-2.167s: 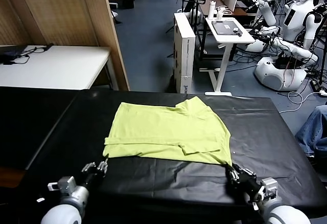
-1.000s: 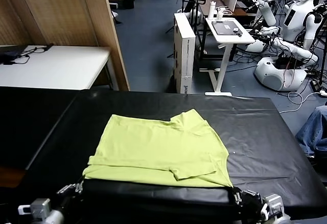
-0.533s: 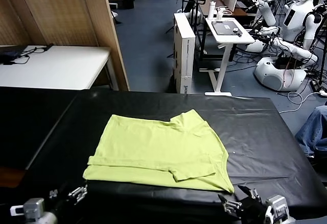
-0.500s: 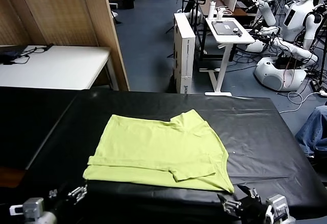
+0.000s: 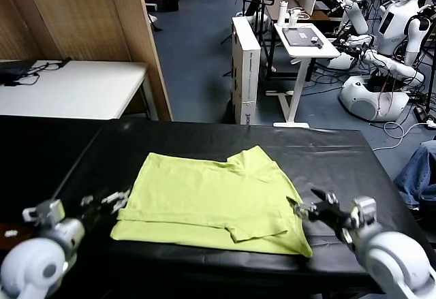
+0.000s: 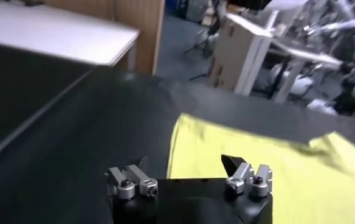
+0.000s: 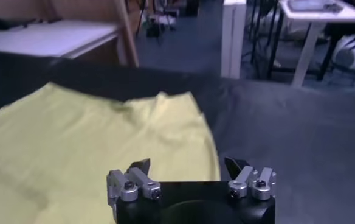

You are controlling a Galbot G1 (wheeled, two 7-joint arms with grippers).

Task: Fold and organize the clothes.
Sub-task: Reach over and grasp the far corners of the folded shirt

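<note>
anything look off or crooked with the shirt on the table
The lime yellow-green short-sleeved T-shirt lies folded but uneven on the black table: one sleeve sticks out at the far edge, and its near hem runs slanted with a pointed corner.

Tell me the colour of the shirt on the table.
Plain lime yellow-green, no pattern. The shirt shows best in the head view.

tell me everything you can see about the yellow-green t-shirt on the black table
The T-shirt is plain lime yellow-green, of thin soft-looking fabric, with short sleeves. It lies flat on the black table, folded into a rough rectangle, one sleeve lying on top near its front edge and a corner peaking at the far side. Nothing holds it: the left end effector stands open just off its left edge, the right end effector open at its right edge.
</note>
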